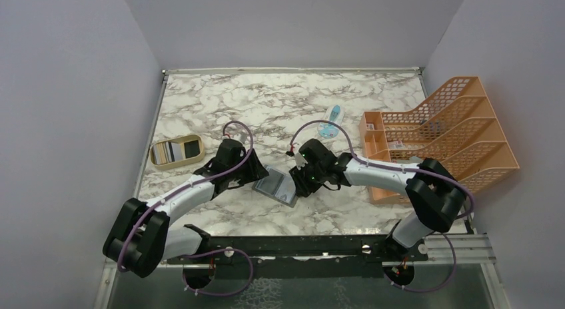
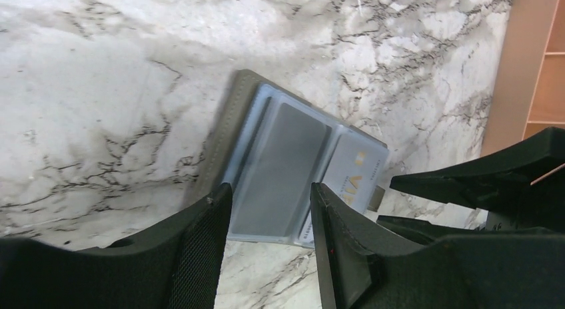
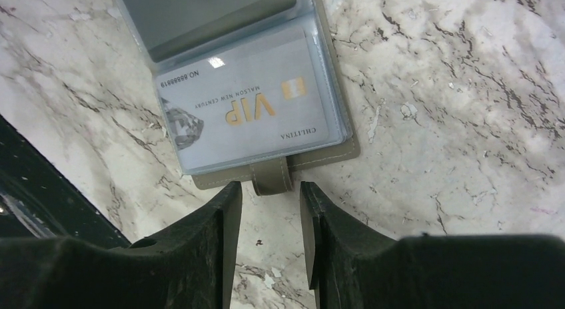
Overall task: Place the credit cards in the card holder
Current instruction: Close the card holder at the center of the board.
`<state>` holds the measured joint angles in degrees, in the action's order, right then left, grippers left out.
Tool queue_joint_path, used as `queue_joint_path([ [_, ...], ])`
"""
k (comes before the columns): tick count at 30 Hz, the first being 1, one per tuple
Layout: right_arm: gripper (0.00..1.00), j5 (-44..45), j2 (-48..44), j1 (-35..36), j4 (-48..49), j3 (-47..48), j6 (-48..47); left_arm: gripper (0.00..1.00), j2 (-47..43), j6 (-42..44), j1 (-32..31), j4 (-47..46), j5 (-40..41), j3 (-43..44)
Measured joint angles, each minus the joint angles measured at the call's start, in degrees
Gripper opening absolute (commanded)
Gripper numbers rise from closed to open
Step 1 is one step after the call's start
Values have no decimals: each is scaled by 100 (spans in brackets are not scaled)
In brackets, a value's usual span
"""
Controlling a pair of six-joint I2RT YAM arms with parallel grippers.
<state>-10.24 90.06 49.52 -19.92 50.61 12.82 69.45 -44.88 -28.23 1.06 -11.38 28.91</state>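
Note:
The grey card holder [image 1: 276, 187] lies open on the marble table between my two grippers. Its pale blue-grey pockets face up [image 2: 253, 132]. A pale credit card [image 3: 246, 109] printed "VIP" sits in the pocket next to the tab clasp [image 3: 273, 178], and it also shows in the left wrist view [image 2: 353, 172]. My left gripper [image 2: 270, 202] is open and empty over the holder's other half. My right gripper [image 3: 270, 196] is open and empty, its fingertips either side of the tab clasp. More credit cards [image 1: 168, 151] stand in the tan tray.
The tan oval tray [image 1: 194, 139] sits at the left. A light blue-and-white packet [image 1: 330, 121] lies behind the right gripper. The orange mesh file rack [image 1: 446, 129] stands at the right. The right gripper's fingers [image 2: 466, 182] come close to the left gripper.

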Motion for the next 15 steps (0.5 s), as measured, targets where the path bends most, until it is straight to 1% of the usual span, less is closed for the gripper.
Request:
queue_joint_path([
  [10, 39, -7, 413, 81, 35, 103, -525, 53, 15, 363, 463, 299, -114, 0],
  [11, 39, -4, 424, 81, 44, 109, -553, 53, 35, 400, 474, 345, -111, 0],
  [15, 31, 7, 455, 111, 114, 120, -614, 53, 166, 509, 509, 433, -111, 0],
])
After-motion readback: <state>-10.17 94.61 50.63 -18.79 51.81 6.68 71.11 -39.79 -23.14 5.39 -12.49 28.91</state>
